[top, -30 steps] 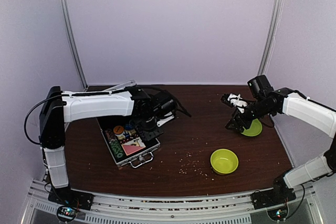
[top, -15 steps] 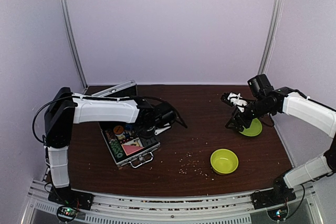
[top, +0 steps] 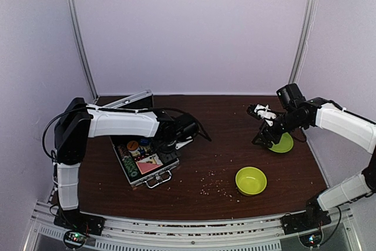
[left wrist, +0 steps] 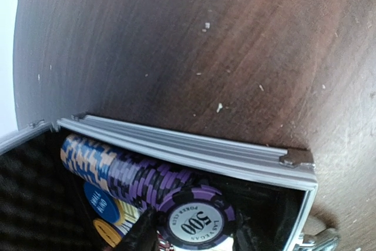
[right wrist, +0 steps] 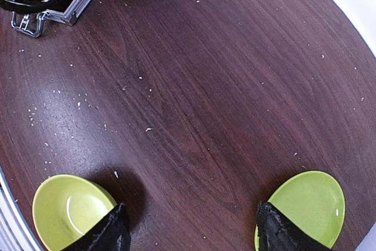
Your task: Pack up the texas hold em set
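Observation:
The silver case lies open at the left of the table, its lid raised behind. It holds a red card deck and round buttons. My left gripper is down at the case's right end, shut on a purple striped "500" poker chip. It holds the chip against a row of purple and blue chips just inside the case rim. A blue button and an orange button lie beside the row. My right gripper hangs open and empty at the right.
A lime-green bowl stands front right and a lime-green plate behind it; in the right wrist view the bowl and plate flank my open right gripper. Pale crumbs litter the wood.
My left arm has shifted only a little, its gripper still at the case's right end. The right arm has not moved.

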